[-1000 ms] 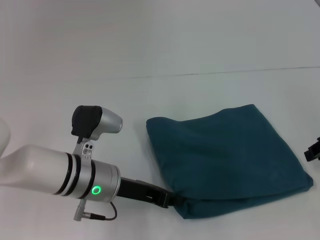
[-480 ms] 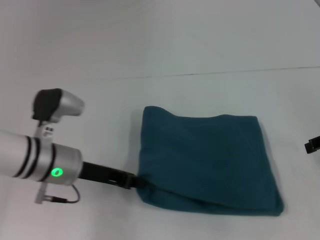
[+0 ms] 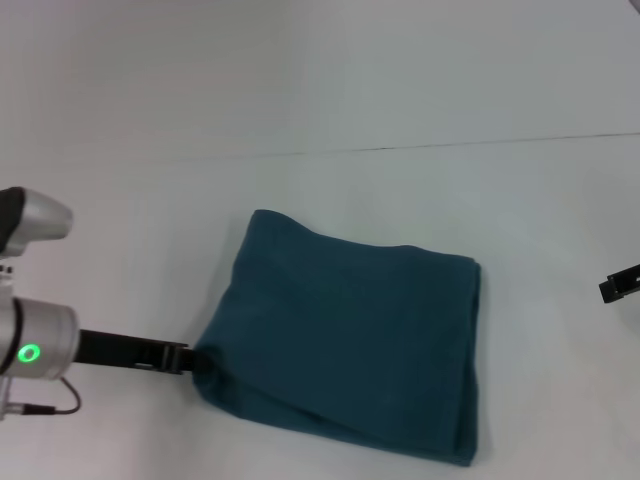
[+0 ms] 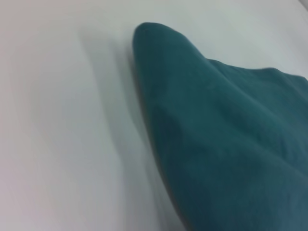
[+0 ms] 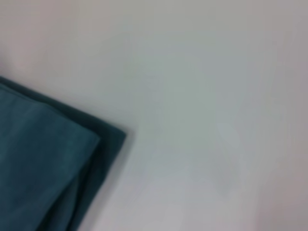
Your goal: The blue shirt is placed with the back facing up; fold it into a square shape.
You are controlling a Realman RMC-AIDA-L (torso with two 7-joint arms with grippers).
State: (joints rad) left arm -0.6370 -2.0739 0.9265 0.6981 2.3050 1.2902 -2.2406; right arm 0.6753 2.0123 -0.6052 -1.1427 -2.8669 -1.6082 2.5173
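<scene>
The desk [image 3: 330, 90] lies bare on every side of the folded blue shirt [image 3: 350, 335], the only obstacle on it. My left gripper [image 3: 188, 357] meets the shirt's near-left corner, so my arm bars that side. My right gripper [image 3: 620, 285] sits at the desk's right edge, well apart from the shirt.
</scene>
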